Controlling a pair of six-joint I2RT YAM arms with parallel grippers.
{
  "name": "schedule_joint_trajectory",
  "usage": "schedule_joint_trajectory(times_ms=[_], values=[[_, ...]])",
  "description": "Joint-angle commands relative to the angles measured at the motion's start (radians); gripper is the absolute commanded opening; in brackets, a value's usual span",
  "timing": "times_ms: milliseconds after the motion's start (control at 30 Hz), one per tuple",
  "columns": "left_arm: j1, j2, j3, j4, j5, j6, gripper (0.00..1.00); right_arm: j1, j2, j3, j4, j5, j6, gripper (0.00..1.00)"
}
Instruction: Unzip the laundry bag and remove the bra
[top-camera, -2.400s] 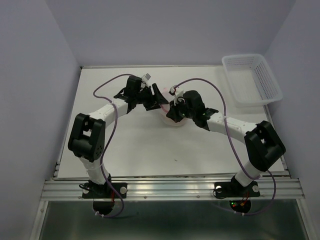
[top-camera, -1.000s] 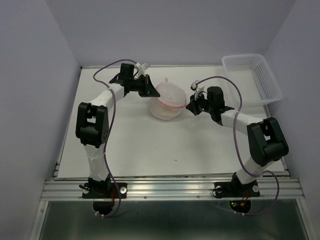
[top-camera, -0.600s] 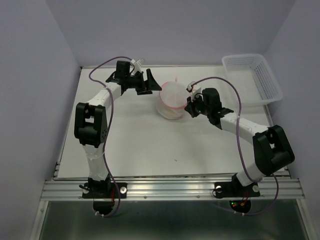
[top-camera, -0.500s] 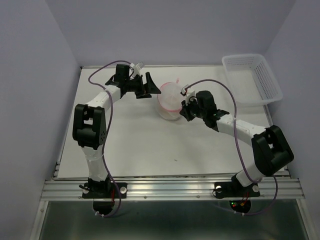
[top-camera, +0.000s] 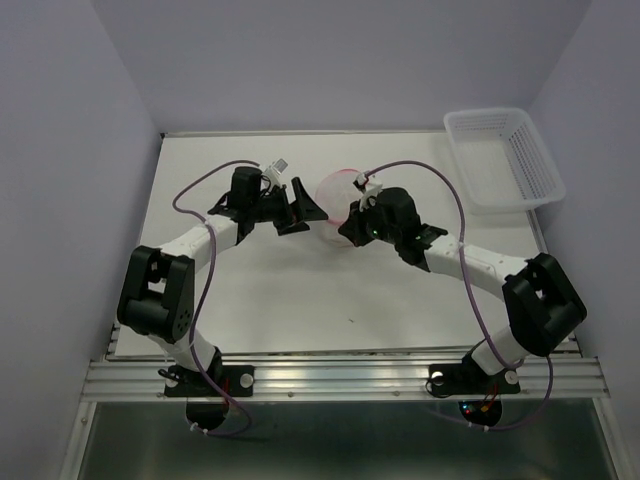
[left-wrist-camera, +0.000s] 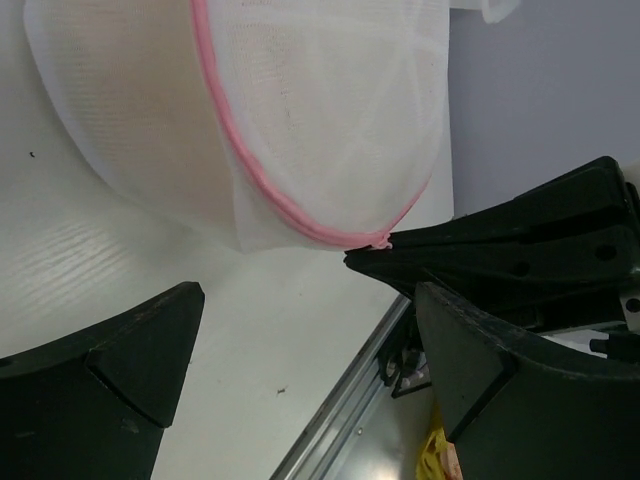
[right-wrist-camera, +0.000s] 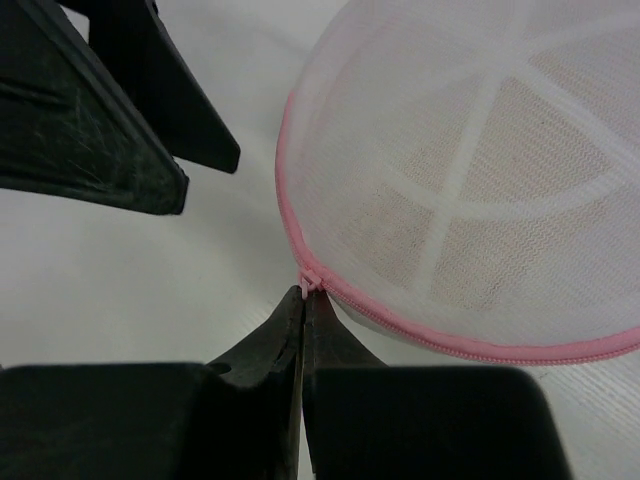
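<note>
The laundry bag (top-camera: 333, 192), a white mesh dome with a pink zipper rim, sits tilted between my two grippers at the table's middle back. My right gripper (top-camera: 346, 226) is shut on the pink zipper pull (right-wrist-camera: 313, 284) at the bag's rim (right-wrist-camera: 400, 318). The tan bra (right-wrist-camera: 500, 130) shows through the mesh inside the bag (right-wrist-camera: 470, 190). My left gripper (top-camera: 303, 210) is open and empty just left of the bag. In the left wrist view the bag (left-wrist-camera: 300, 110) hangs above my open left gripper (left-wrist-camera: 310, 345), and the right fingers (left-wrist-camera: 490, 245) pinch the pull.
A white plastic basket (top-camera: 503, 158) stands at the back right corner. The table's metal front rail (top-camera: 340, 378) runs along the near edge. Purple cables loop above both arms.
My right gripper has shifted only slightly and stayed shut on the zipper pull. My left gripper has come nearer and stays open. The bag has tipped and shifted slightly.
</note>
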Motion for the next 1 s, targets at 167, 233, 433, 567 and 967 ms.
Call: schedule_joint_trajectory(times_ms=[167, 233, 433, 567, 967], values=[[-0.072, 0.007, -0.044, 0.244, -0.070, -0.171, 0.93, 0.018, -0.053, -0.003, 0.141, -0.067, 0.127, 0.01], [-0.082, 0.033, -0.027, 0.279, -0.059, -0.212, 0.88, 0.019, -0.051, -0.006, 0.131, -0.073, 0.120, 0.01], [-0.105, 0.090, 0.033, 0.307, -0.040, -0.255, 0.69, 0.029, -0.030, 0.006, 0.103, -0.078, 0.071, 0.01], [-0.113, 0.104, 0.031, 0.307, -0.035, -0.266, 0.21, 0.029, -0.017, 0.012, 0.085, -0.050, 0.057, 0.01], [-0.104, 0.119, 0.155, 0.146, -0.004, -0.149, 0.00, 0.017, 0.021, 0.031, -0.035, 0.071, -0.023, 0.01]])
